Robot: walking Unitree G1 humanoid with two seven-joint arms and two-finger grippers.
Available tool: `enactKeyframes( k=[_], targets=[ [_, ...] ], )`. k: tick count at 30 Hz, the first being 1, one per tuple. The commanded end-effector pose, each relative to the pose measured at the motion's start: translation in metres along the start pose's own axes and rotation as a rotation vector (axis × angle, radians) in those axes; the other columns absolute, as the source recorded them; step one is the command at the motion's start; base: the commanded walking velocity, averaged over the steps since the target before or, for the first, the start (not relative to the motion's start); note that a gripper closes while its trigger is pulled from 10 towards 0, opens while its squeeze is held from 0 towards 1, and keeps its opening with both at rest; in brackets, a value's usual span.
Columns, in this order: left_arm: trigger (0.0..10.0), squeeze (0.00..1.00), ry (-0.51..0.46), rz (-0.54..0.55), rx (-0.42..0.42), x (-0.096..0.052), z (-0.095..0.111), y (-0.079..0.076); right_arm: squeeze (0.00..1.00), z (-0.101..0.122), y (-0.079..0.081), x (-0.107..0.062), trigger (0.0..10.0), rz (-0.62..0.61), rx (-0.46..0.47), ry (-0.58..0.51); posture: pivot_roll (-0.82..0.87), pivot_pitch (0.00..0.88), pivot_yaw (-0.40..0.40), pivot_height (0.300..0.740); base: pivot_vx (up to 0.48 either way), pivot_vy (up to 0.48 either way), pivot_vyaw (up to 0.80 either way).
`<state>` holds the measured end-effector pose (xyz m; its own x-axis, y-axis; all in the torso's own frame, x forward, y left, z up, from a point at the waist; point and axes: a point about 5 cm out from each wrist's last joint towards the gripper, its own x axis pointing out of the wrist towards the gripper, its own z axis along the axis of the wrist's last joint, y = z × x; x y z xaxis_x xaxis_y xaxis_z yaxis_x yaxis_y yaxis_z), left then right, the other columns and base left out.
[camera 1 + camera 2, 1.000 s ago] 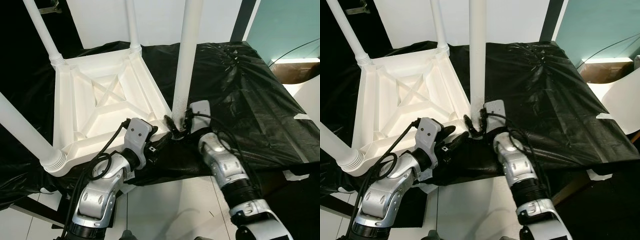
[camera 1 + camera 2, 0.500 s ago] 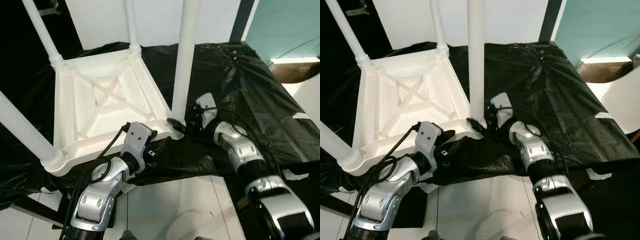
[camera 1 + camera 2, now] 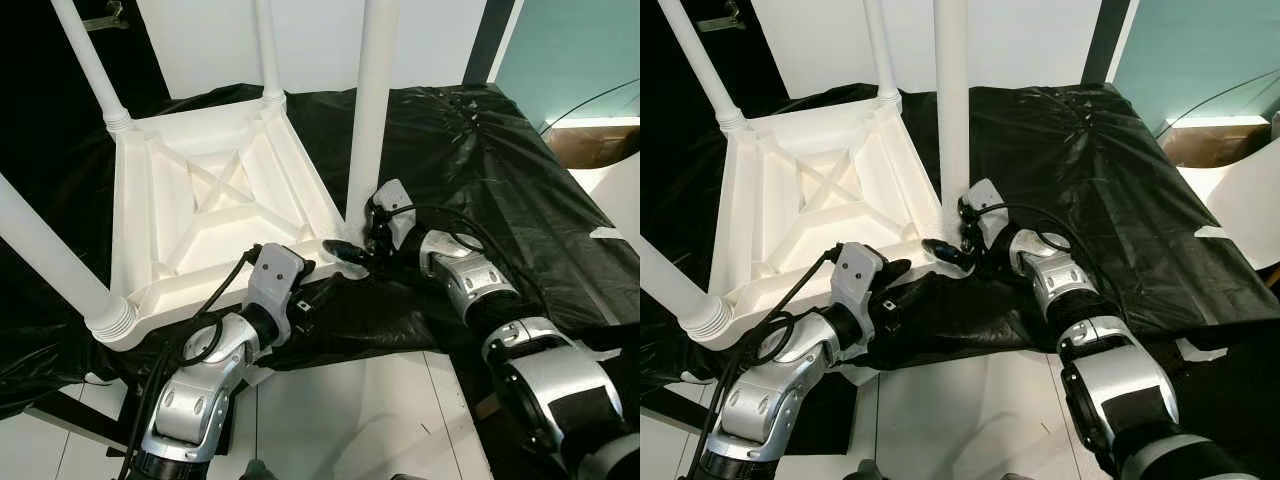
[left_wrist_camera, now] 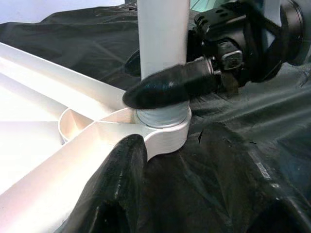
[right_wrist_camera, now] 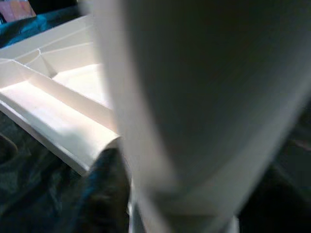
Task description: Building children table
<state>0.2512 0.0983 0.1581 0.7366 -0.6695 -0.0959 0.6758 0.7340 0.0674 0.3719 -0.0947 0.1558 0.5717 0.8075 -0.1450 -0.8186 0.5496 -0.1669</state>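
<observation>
1. The right hand (image 3: 352, 246) clasps the base of the white table leg (image 3: 372, 100).
2. The left hand (image 3: 902, 283) is open by the upturned table (image 3: 200, 210) rim, beside that corner socket.

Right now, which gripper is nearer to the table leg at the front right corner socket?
Right. The right gripper clasps the base of the table leg just above its socket; the left gripper rests against the tabletop edge beside that corner.

White wall (image 3: 300, 40), teal panel (image 3: 570, 50), black sheeting (image 3: 500, 150), possibly tiled floor (image 3: 340, 420)
</observation>
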Motion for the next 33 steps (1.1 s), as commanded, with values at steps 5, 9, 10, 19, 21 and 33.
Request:
enactKeyframes(
  k=[5, 9, 10, 19, 21, 33],
  targets=[
    [10.0, 0.00, 0.005, 0.014, 0.002, -0.002, 0.000, -0.002, 0.00, -0.007, 0.000, -0.002, 0.0, 0.014, 0.023, 0.015, 0.08, 0.013, -0.018, 0.740, 0.000, 0.000, 0.00],
    [10.0, 0.00, 0.004, 0.013, -0.004, -0.002, 0.000, -0.004, 0.00, -0.012, 0.000, -0.004, 5.3, -0.010, 0.049, 0.020, 0.08, 0.023, -0.020, 0.740, 0.000, 0.000, 0.00],
    [10.0, 0.00, 0.004, 0.013, -0.007, -0.002, 0.000, -0.004, 0.00, -0.013, 0.001, -0.004, 5.3, -0.015, 0.054, 0.021, 0.08, 0.023, -0.020, 0.740, 0.000, 0.000, 0.00],
    [10.0, 0.00, 0.009, 0.014, -0.016, -0.003, -0.002, -0.005, 0.00, -0.023, 0.005, 0.003, 10.0, -0.222, 0.100, 0.049, 0.08, 0.031, -0.024, 0.740, 0.000, 0.000, 0.00],
    [10.0, 0.00, 0.009, 0.016, -0.016, -0.003, -0.002, -0.005, 0.00, -0.024, 0.006, 0.004, 10.0, -0.241, 0.112, 0.049, 0.08, 0.031, -0.024, 0.740, 0.000, 0.000, 0.00],
    [10.0, 0.00, 0.009, 0.013, -0.025, -0.003, -0.003, -0.007, 0.00, -0.037, 0.036, 0.010, 10.0, -0.581, 0.260, 0.050, 0.07, 0.029, -0.027, 0.740, 0.000, 0.000, 0.00]
  ],
)
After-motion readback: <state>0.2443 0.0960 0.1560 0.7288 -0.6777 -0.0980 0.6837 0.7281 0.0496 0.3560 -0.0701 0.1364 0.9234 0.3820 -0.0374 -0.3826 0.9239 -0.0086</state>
